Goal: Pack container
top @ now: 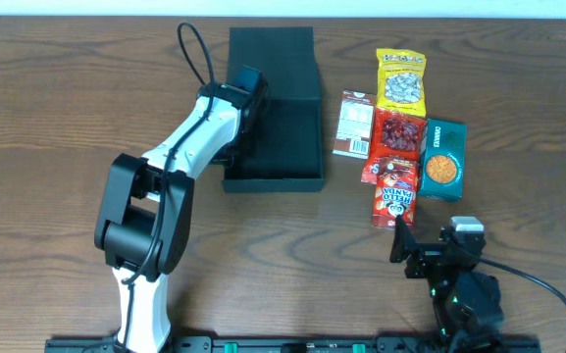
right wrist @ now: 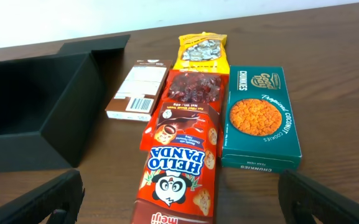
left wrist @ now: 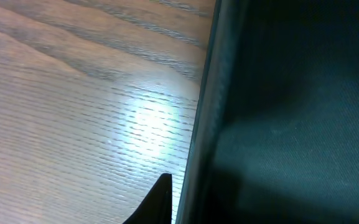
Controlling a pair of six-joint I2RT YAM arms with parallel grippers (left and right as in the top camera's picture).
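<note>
The container (top: 273, 182) is a matte black open box with its flap lid lying back; it also shows in the right wrist view (right wrist: 17, 152). My left gripper (top: 243, 118) is at its left wall. In the left wrist view one finger (left wrist: 163, 199) sits tight against the outside of the wall (left wrist: 201, 124), and the other finger is hidden in the dark interior. My right gripper (top: 415, 240) is open and empty, its fingers (right wrist: 185, 205) on either side of the near end of a red Hello Panda packet (top: 394, 196), above it.
Right of the box lie a brown bar packet (top: 353, 125), a yellow packet (top: 401, 81), a red fruit packet (top: 398, 132) and a teal cookie box (top: 442, 160). The box interior looks empty. Bare wood surrounds them.
</note>
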